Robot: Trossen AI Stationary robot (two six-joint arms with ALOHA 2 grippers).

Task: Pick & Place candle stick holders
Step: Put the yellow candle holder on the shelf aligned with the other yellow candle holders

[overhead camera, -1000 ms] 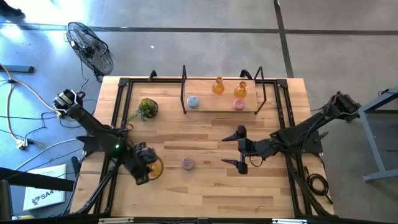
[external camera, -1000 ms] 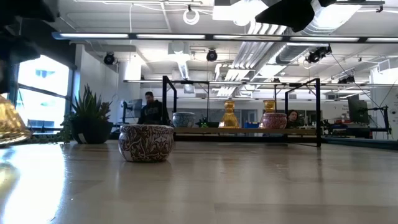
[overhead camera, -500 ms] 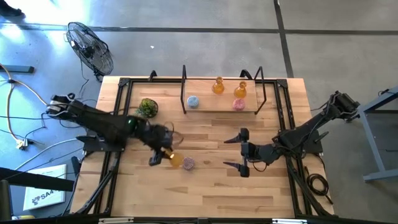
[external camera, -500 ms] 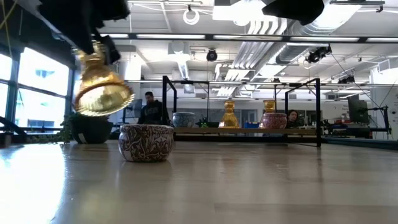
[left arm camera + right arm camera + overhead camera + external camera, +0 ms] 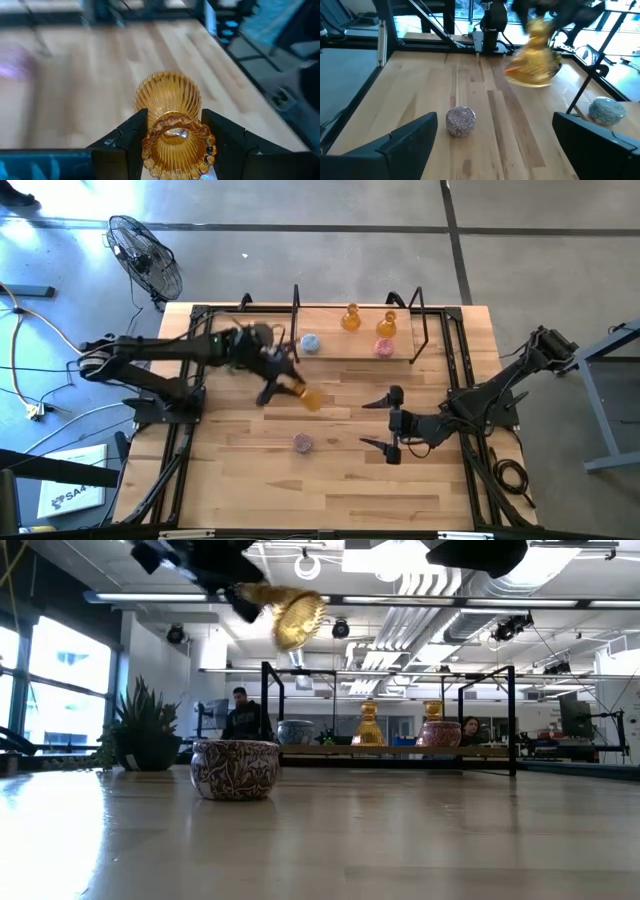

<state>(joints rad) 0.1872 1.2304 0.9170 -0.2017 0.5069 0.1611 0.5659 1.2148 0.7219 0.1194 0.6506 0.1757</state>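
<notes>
Wooden table (image 5: 330, 480), we see left gripper (image 5: 278, 376) clamped on amber holder (image 5: 308, 398) mid-air, right gripper (image 5: 392, 423) spread wide, empty, near lilac holder (image 5: 302, 443).

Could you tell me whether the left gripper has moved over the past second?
Yes. The left gripper, shut on an amber candle stick holder, has travelled from the table's near left corner toward the shelf, passing the lilac holder.

No readable text on table, holders, arms or shelf. Only lettering: white sheet (image 5: 72, 491) on floor by table's left front corner, dark print starting "SA" (rest too small to read). Low view: no signs or labels legible in room behind.
</notes>
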